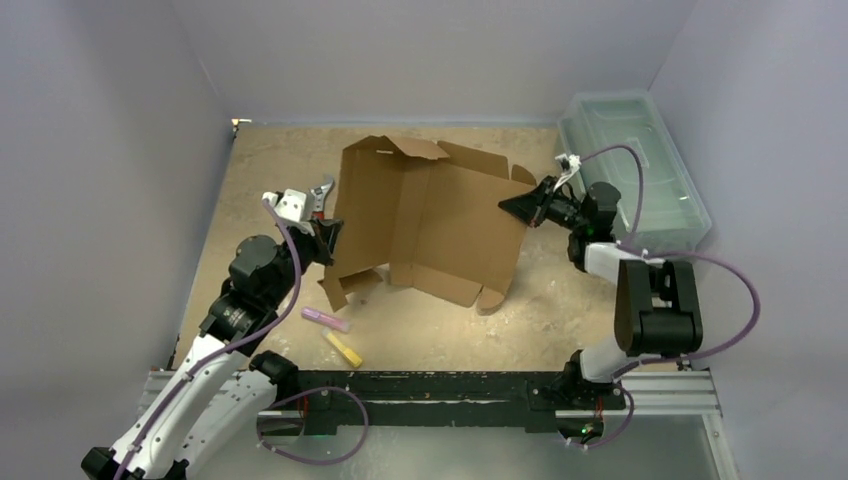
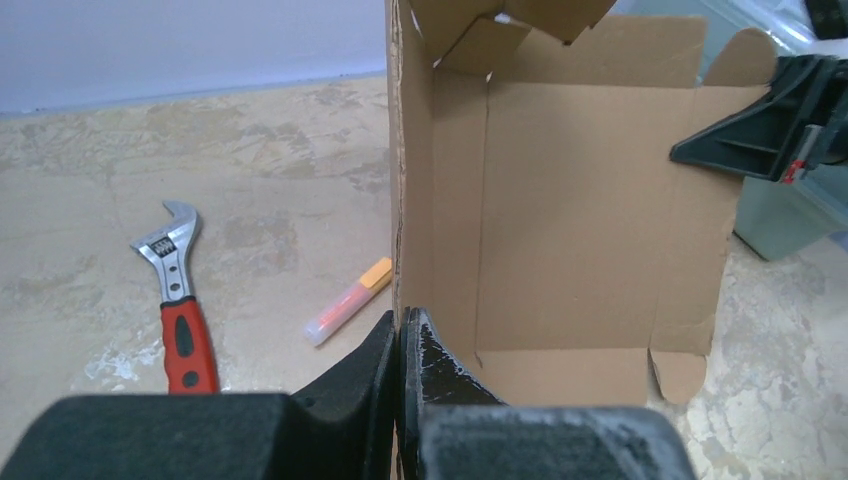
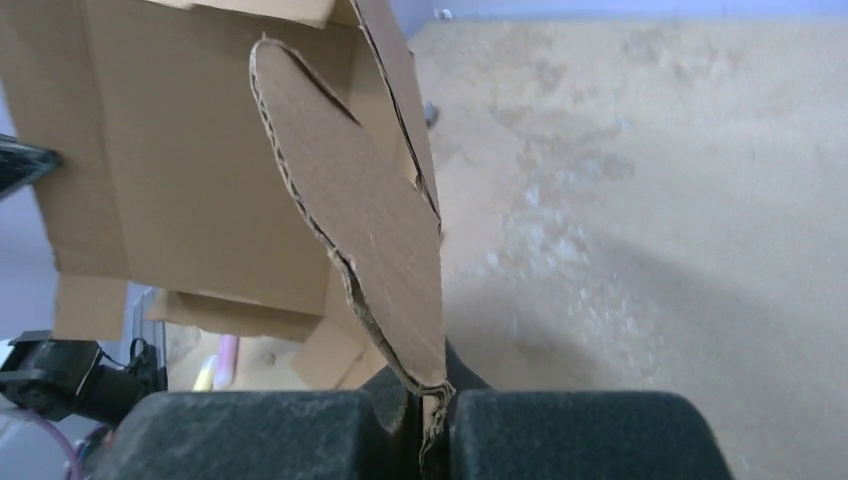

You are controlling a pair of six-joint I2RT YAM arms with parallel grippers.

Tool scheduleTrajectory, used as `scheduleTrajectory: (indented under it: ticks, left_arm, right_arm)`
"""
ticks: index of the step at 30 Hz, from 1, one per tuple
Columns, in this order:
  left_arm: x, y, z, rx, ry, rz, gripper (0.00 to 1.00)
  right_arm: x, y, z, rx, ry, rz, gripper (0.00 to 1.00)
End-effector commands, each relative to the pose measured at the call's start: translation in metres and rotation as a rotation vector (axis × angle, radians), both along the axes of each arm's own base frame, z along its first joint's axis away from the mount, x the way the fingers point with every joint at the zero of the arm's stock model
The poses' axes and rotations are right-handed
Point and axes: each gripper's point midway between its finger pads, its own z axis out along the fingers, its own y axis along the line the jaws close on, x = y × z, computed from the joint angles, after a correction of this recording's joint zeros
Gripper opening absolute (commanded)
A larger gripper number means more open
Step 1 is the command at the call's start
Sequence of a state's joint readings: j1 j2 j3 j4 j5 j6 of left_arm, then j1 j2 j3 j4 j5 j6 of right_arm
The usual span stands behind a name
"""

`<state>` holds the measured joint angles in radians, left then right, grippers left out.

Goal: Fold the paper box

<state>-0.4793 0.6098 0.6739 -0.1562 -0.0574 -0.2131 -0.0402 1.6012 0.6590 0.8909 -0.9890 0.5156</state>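
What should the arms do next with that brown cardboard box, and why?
Probably the right gripper should swing its pinched flap inward while the left gripper steadies the opposite wall: both are shut on the plain brown cardboard box, which is mostly unfolded.

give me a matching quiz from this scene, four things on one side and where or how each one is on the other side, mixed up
Column A
1. paper box
2. wrench
3. plastic bin
4. yellow marker

Column B
a. back right corner
b. lying nearest the arm bases
c. pinched by the left claw and the right claw
d. red-handled, lying left of the box

Pairs: 1-c, 2-d, 3-a, 4-b
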Motion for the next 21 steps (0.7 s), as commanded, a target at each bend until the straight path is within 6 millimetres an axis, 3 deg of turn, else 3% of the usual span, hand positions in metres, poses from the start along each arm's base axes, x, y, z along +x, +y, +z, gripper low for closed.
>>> scheduleTrajectory:
  ticks: [1,11,17,21]
  left_arm:
    - [0.004,-0.008,0.010,-0.096,0.003,-0.003,0.00]
    - [0.027,-0.029,0.046,-0.271,-0.082,-0.027,0.00]
    - [0.048,-0.047,0.019,-0.302,-0.030,-0.048,0.00]
    - [0.056,-0.060,-0.004,-0.314,0.007,-0.083,0.00]
  right_arm:
    - [-0.008,-0.003,0.081,-0.068,-0.242,0.010,0.00]
    - [-0.021,-0.023,0.187,-0.319,-0.432,-0.095,0.00]
    - [-0.034,-0.036,0.221,-0.424,-0.517,-0.164,0.00]
    - [-0.038,-0.043,0.225,-0.478,-0.519,-0.194,0.00]
